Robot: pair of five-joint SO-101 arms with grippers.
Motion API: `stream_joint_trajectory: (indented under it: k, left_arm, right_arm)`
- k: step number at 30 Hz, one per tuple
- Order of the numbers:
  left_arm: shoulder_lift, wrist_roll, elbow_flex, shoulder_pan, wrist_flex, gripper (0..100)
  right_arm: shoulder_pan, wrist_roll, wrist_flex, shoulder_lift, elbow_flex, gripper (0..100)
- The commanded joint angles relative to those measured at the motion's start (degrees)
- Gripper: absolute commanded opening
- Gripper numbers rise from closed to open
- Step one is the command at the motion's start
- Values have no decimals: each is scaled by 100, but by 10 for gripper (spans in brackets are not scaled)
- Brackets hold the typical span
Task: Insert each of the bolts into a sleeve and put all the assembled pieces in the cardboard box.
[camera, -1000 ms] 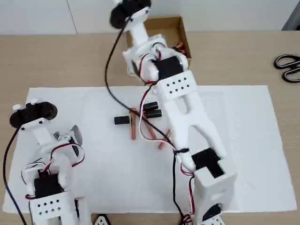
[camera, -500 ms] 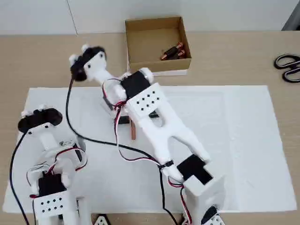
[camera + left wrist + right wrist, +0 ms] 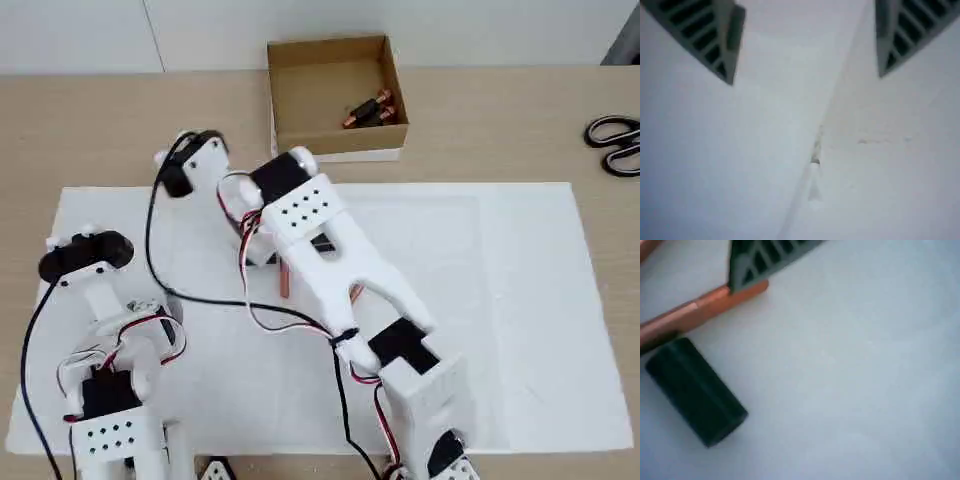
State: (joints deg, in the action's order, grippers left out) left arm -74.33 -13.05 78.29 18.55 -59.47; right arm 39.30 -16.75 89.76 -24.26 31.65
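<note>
Cardboard box [image 3: 305,85] at upper centre holds assembled pieces [image 3: 366,108]. Left jaws hang released over white paper [image 3: 740,165]. I cannot tell the state of the right jaws, which are beside a black sleeve [image 3: 695,390] and copper bolt [image 3: 690,315].

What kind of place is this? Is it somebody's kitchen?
Probably a robot lab or workshop bench, not a kitchen: the left arm and right arm stand at a wooden table, with a bolt and a sleeve on a white mat.

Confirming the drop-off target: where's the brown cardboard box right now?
High view: the brown cardboard box sits on the wooden table just beyond the white mat's far edge, near its middle, left of the black scissors, with copper-and-black assembled pieces inside.
</note>
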Motion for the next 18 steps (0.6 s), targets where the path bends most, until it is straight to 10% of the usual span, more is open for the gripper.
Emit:
stream_joint_trajectory:
  k: [1,18]
  left_arm:
    - [-88,-18,-31,26,9,177]
    - [-88,-9,-31,26,9,177]
  right_arm:
    - [-145,185,-57,48,290,298]
    - [48,-1327,-198,-585,281,296]
